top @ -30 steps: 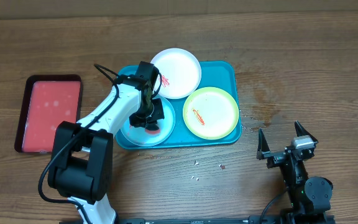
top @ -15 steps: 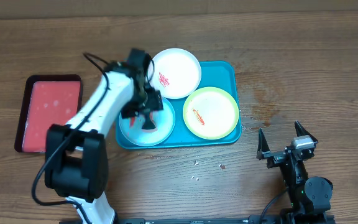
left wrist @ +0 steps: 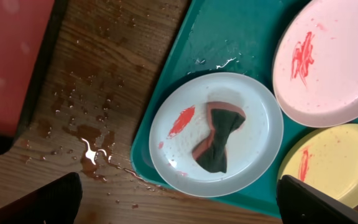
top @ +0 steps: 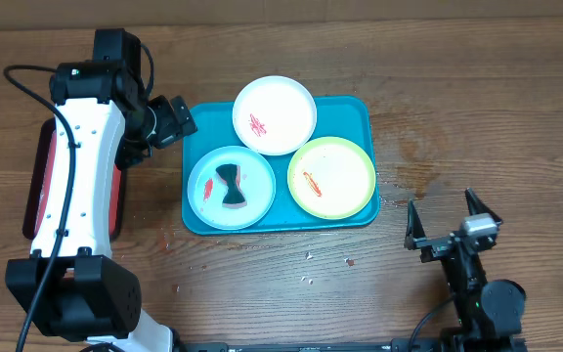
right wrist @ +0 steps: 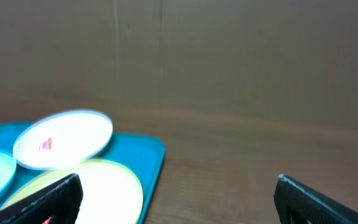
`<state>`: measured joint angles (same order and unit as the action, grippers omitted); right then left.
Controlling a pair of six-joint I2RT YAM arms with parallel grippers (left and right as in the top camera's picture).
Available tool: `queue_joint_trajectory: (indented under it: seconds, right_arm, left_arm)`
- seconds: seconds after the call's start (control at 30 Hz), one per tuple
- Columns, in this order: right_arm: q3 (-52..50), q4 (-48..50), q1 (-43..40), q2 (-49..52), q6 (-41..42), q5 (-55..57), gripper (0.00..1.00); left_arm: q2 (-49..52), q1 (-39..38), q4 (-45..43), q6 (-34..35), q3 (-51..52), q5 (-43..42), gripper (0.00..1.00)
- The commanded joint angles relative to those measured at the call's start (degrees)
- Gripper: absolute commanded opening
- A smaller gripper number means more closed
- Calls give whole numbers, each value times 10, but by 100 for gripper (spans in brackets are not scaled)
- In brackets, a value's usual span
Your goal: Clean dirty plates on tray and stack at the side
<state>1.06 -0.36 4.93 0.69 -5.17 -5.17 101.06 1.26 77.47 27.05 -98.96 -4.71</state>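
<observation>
Overhead, left hand (top: 174,119) spread wide and empty, between red tray (top: 37,191) and teal tray (top: 358,111).

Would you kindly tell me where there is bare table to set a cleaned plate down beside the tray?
The broad bare wood right of the teal tray, beyond the right hand, is freest. The strip between teal tray and red tray is narrow and wet. The teal tray itself is crowded with plates.
</observation>
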Motion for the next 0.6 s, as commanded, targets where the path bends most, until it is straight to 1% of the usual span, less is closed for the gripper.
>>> queue_joint_trajectory:
  seconds: [0.0, 0.03, 0.13, 0.17, 0.23, 0.3, 0.37, 0.4, 0.43, 0.47, 0.5, 0.57]
  right_arm:
    - [-6, 41, 3, -5, 100, -134, 100]
    - [-6, 71, 3, -5, 126, -188, 100]
    - [-6, 172, 3, -5, 158, -281, 100]
    - [-6, 207, 3, -5, 175, -298, 100]
    - [-2, 297, 3, -5, 235, -316, 100]
    - [20, 315, 2, -4, 248, -313, 100]
    - [109, 202, -6, 19, 238, -308, 100]
    - [170, 109, -10, 46, 211, -315, 100]
    - [200, 63, -11, 63, 191, -318, 100]
    - [303, -97, -13, 137, 105, -314, 100]
    - [355, -169, -13, 185, 74, -297, 100]
    - [458, -279, -13, 292, 66, -279, 100]
  left_arm:
    - [7, -2, 1, 4, 6, 2, 100]
    - [11, -5, 3, 4, 7, 2, 100]
    - [21, -12, 12, 4, 7, 2, 100]
    - [24, -13, 14, 4, 7, 2, 100]
    - [27, -13, 13, 4, 7, 2, 100]
    - [27, -13, 13, 4, 7, 2, 100]
    - [27, -13, 11, 4, 7, 2, 100]
    - [27, -13, 7, 4, 7, 2, 100]
    - [27, -13, 5, 4, 7, 2, 100]
    - [27, -13, 18, 4, 7, -3, 100]
    - [27, -13, 22, 4, 7, -10, 100]
    - [27, -13, 17, 4, 7, -23, 100]
